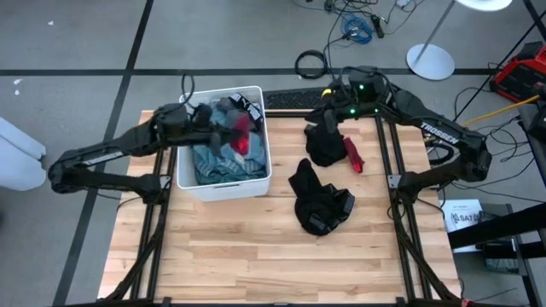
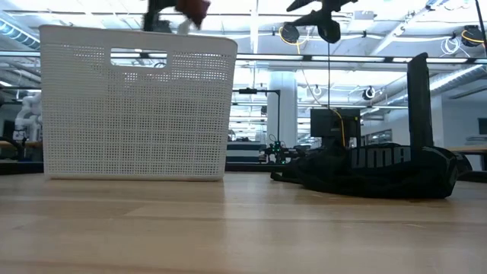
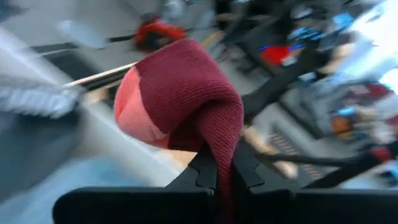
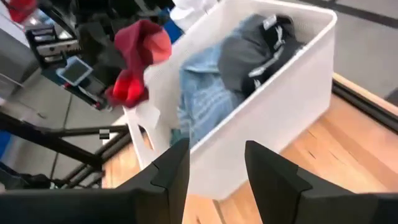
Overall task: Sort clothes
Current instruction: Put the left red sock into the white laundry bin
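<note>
Left pincer [image 3: 217,177] pinching red garment [image 3: 186,99] – held up above white bin [image 1: 256,183] of clothes. Right pincer [image 4: 214,168] spread, hovering near bin – black garments [image 1: 320,205] on bench [image 1: 256,256].

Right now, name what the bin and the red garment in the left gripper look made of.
White bin: rigid plastic, seemingly matte, its walls a fine perforated grid. Red garment: soft ribbed knit, likely cotton or wool blend, visibly ribbed where it drapes from the left gripper.
</note>
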